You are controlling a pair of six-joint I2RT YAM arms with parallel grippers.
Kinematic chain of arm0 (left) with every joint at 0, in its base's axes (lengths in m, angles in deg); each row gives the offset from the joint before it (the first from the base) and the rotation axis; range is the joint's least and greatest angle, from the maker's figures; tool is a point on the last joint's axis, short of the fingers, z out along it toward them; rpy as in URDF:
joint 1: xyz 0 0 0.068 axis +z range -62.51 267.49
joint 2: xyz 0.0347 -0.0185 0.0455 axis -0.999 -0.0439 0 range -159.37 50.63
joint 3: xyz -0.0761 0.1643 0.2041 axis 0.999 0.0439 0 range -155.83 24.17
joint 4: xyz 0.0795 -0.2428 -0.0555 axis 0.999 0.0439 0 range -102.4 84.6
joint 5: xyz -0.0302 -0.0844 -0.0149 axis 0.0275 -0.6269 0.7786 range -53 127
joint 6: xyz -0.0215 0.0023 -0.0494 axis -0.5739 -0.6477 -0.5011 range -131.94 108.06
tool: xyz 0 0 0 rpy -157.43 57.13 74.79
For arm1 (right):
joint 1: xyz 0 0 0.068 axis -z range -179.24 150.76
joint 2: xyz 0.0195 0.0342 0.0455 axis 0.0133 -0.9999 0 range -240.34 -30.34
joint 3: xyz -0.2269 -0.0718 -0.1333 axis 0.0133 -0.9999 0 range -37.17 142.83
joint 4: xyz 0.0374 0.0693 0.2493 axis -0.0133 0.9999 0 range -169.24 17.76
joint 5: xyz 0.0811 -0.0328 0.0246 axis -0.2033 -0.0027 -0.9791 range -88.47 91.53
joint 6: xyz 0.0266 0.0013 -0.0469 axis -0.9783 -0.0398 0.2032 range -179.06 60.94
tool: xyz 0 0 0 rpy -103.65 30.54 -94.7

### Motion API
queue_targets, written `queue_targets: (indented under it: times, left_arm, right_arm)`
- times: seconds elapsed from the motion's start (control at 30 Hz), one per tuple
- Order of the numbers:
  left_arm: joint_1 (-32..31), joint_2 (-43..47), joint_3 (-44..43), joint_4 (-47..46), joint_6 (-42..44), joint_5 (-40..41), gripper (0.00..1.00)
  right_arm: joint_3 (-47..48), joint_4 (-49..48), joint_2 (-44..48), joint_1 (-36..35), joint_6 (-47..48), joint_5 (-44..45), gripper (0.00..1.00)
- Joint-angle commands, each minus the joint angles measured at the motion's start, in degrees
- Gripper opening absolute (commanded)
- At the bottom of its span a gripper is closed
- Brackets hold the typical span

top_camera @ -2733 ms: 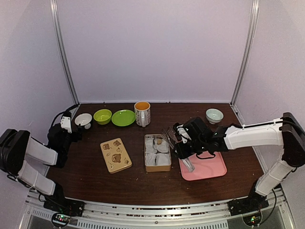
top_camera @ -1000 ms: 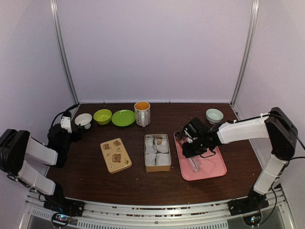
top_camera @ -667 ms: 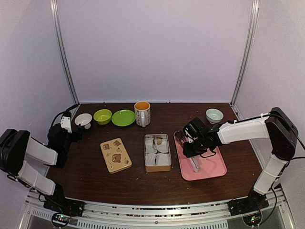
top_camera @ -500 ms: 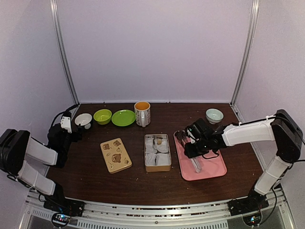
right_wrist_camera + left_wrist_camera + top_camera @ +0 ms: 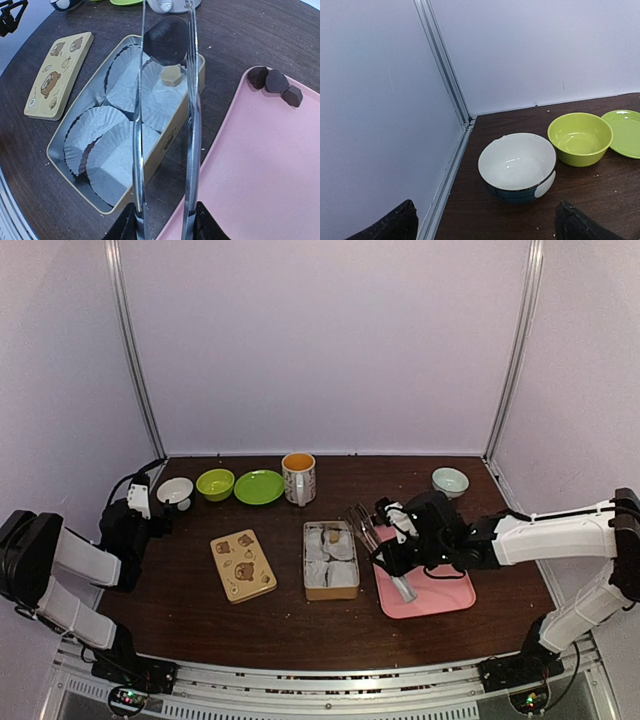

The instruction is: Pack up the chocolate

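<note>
Over the tin (image 5: pixel 165 145): the tips of the tongs (image 5: pixel 190 125) hang above the far paper cups, with a chocolate (image 5: pixel 165 40) pinched between them.
Right gripper (image 5: pixel 162 225): clamped on the tongs' handles, squeezing the two metal arms toward each other.
Just changed: a second ago that gripper and the tongs sat low over the pink tray (image 5: pixel 260 165). They have since swung left toward the tin, and the piece is now lifted clear of the tray.
Meaning for the task: the pick looks done. What remains of this round, I judge, is lowering the piece into an empty cup and easing the squeeze.
Held piece: dark brown, matte and rounded with blunt facets, gripped by its sides. It sits close to the lens and slightly soft, so how secure the pinch is cannot be told.
Already packed: one lighter tan piece (image 5: pixel 171 76) lies in a far cup; the other cups seem empty.
Still on the tray: three dark lumps (image 5: pixel 275 82) huddle together at the far corner.
Left gripper (image 5: pixel 485 225): fingers wide apart and holding nothing, beside the white bowl (image 5: pixel 517 162), well apart from the tin.
</note>
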Motion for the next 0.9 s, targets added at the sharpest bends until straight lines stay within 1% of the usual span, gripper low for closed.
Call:
queue_targets:
  times: [0.0, 0.23, 0.47, 0.77, 0.87]
  left_arm:
    - [0.4, -0.4, -0.9, -3.0, -0.3, -0.7, 0.98]
    - [0.4, -0.4, -0.9, -2.9, -0.3, -0.7, 0.98]
    - [0.4, -0.4, -0.9, -3.0, -0.3, -0.6, 0.98]
    - [0.5, -0.4, -0.9, -3.0, -0.3, -0.7, 0.98]
    - [0.5, -0.3, -0.9, -2.9, -0.3, -0.7, 0.98]
  right_arm:
    - [1.6, -3.3, 0.2, -1.8, 2.4, -1.0, 0.32]
    - [8.3, 0.9, -6.4, -4.2, 4.2, -3.0, 0.32]
    - [15.1, 7.6, -12.8, -7.0, 6.1, -0.3, 0.32]
    - [16.5, 8.9, -14.3, -7.3, 6.0, 0.7, 0.33]
    - [16.6, 8.9, -14.3, -7.4, 6.0, 1.2, 0.35]
